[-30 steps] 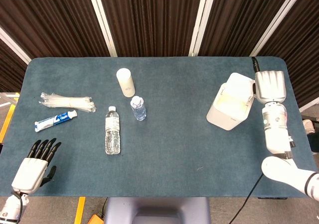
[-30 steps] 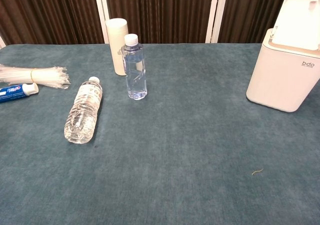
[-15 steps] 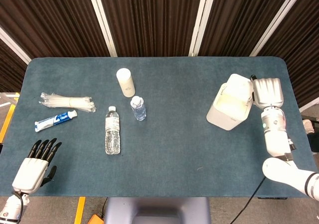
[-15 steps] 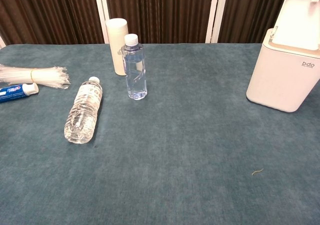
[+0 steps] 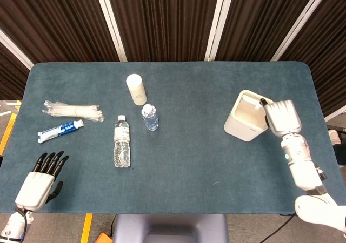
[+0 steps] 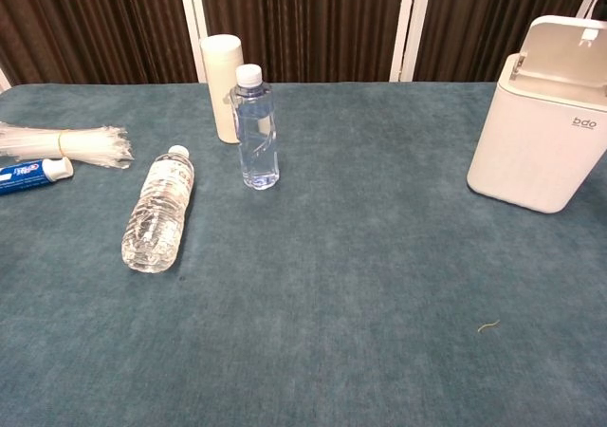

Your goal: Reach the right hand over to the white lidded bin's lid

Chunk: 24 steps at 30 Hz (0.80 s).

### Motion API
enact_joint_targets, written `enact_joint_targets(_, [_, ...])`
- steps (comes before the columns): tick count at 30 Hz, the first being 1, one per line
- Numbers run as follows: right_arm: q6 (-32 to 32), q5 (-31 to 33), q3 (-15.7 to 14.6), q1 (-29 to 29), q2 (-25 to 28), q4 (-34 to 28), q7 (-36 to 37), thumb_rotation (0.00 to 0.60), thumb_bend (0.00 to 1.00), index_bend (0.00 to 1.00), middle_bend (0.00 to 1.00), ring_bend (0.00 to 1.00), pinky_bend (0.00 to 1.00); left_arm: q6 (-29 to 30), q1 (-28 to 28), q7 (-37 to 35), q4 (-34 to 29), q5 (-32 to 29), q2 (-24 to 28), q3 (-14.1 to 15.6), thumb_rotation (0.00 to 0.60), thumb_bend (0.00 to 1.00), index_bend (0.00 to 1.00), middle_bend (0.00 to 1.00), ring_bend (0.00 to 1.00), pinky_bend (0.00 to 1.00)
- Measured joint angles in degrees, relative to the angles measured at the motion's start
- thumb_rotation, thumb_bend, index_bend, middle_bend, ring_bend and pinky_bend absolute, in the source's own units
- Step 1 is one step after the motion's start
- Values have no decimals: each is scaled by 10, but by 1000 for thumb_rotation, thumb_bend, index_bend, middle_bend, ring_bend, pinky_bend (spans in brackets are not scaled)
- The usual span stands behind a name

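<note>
My right hand (image 5: 281, 116) is curled, holding nothing, on the raised lid (image 6: 569, 55) of the bin (image 5: 246, 117) at the desk's (image 5: 189, 156) right, placed to press it shut.

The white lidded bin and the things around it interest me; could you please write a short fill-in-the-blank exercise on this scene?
1. The right hand is at the lid of the white lidded bin, whose lid is partly ____.
2. One water bottle stands upright; the other water bottle lies on its ____.
3. The toothpaste tube lies just in front of a bundle of clear ____.
4. The left hand holds ____.

Missing words: open; side; straws; nothing
</note>
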Motion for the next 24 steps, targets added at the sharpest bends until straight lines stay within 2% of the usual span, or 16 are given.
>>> enact_joint_targets(7, [-4,-25,-49,-10,-43,26,-23,600,545,386,1000,1000,1000,4,2,-4,-1,2,4,0,600,494,0,0,0,1])
enact_joint_targets(12, [-7,-36,-64,-14,-59,39,-32,600,544,368,1000,1000,1000,4,1,-7,-1,2,6,1,600,495,0,0,0,1])
enact_joint_targets(15, [11,-52,-62,-20,-57,34,-23,600,545,302,1000,1000,1000,8,2,-8,-1,4,7,0,600,496,0,0,0,0])
enact_joint_targets(18, [53,-93,-61,-35,-52,26,-1,600,544,152,988,981,980,13,4,-12,-2,6,8,-1,600,494,0,0,0,1])
enact_joint_targets(19, [70,-109,-61,-42,-50,23,8,600,544,93,944,935,936,13,4,-12,-1,5,8,-1,600,495,0,0,0,1])
enact_joint_targets(20, [89,-126,-62,-50,-48,20,17,600,544,38,846,844,858,12,4,-12,-1,5,8,-1,600,494,0,0,0,1])
enact_joint_targets(21, [115,-151,-64,-63,-45,16,30,600,544,23,789,794,823,12,4,-10,-1,5,7,-1,600,494,0,0,0,1])
enact_joint_targets(23, [153,-192,-70,-84,-40,12,50,600,545,0,516,538,687,12,4,-7,0,4,5,-2,600,494,0,0,0,0])
enact_joint_targets(24, [177,-220,-77,-101,-37,9,65,600,545,0,430,448,634,13,4,-6,0,5,4,-2,600,495,0,0,0,1])
